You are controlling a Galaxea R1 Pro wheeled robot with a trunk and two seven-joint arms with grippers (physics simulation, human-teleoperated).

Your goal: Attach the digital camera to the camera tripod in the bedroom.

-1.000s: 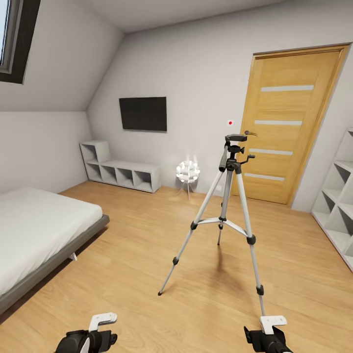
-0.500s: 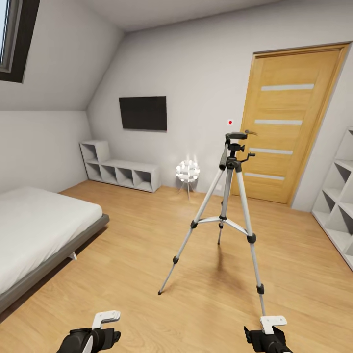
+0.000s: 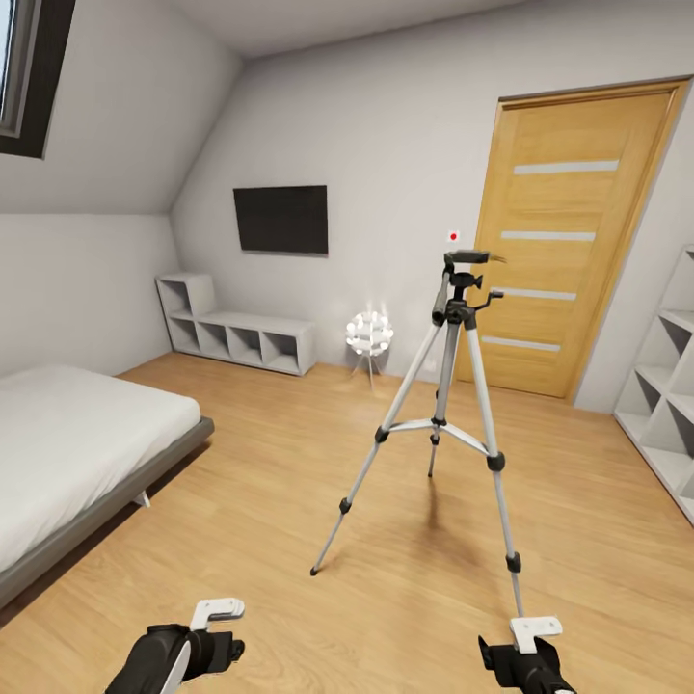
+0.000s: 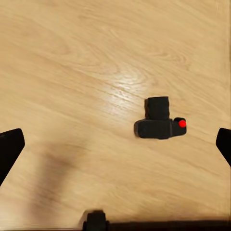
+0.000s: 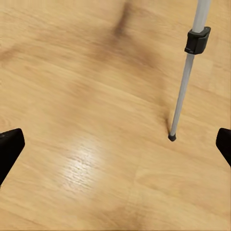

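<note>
Bedroom, light wood plank floor (image 3: pixel 251 501), pale grey walls. Items I log from the head view: grey bed (image 3: pixel 77 453) at left; low white cube shelves (image 3: pixel 236 337) under a wall-mounted dark screen (image 3: pixel 280 220); small globe lamp (image 3: pixel 369 335); wooden door (image 3: pixel 569 241); taller white shelves (image 3: pixel 665 386) at right. Camera tripod (image 3: pixel 448 405) stands upright mid-floor, legs spread, black head bare. My left hand (image 4: pixel 115 144) is spread wide and holds nothing; in its wrist view the digital camera (image 4: pixel 160 122) lies on the floor beneath it, red button showing, apart from both fingertips. My right hand (image 5: pixel 115 144) is likewise wide open and empty, over bare floor beside one tripod foot.
</note>
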